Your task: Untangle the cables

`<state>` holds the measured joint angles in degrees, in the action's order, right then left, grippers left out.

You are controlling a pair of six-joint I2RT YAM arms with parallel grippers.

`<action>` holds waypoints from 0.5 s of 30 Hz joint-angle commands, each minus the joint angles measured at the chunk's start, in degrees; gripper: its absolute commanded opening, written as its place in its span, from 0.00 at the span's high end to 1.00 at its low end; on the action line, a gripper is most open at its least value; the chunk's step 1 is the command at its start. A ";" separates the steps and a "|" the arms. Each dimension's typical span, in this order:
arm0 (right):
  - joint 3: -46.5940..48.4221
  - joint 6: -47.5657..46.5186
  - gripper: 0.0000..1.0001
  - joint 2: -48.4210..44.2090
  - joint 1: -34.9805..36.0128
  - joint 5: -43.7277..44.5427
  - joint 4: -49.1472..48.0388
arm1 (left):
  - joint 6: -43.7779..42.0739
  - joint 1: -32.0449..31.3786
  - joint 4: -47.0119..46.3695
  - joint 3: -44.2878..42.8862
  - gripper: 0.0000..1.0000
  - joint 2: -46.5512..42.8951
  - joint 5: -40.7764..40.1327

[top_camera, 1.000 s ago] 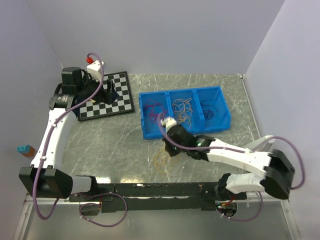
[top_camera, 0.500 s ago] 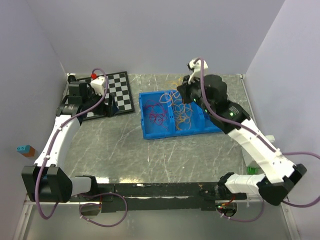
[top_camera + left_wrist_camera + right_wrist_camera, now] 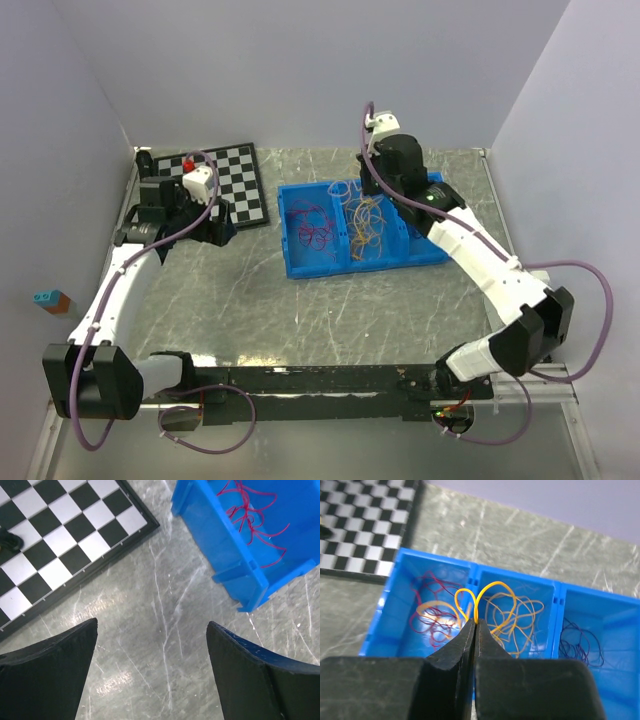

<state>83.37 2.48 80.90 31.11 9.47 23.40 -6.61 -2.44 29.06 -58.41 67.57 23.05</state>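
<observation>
**A:** Right gripper (image 3: 474, 622) first: we see its jaws pressed together on one yellow cable (image 3: 494, 583). They pinch it where two loops rise just above the tips.

**B:** And why do we hold it up like that?

**A:** We judge that lifting lets the strand hang free of its neighbours, so its curls can slip out. It is raised above the blue tray (image 3: 436, 558), over the middle compartment, where the yellow heap (image 3: 517, 625) lies.

**B:** Where are the rest?

**A:** The red cables (image 3: 431, 626) sit in the left compartment and the purple cables (image 3: 579, 644) in the right one. So we read the tray as a sorting place, one colour per compartment. A pale orange strand seems to cross the red ones, but it is too blurred for us to say whether it lies on them or hangs from our grip.

**B:** And the other arm?

**A:** Our left gripper (image 3: 152, 625) has its jaws wide apart and holds nothing. It hovers over the bare table (image 3: 167, 587), between the chessboard (image 3: 60, 545) and the tray's near corner. We think it is kept clear, ready to help.
</observation>
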 commanded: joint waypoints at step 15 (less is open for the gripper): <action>-7.43 10.87 0.00 6.29 -5.98 -4.19 -1.16 | 2.05 0.33 -4.89 1.90 0.04 -2.80 -3.01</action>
<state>76.51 10.70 89.08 25.10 9.67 23.90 -5.32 -2.37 25.69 -55.48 65.41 20.49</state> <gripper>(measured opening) 0.784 0.969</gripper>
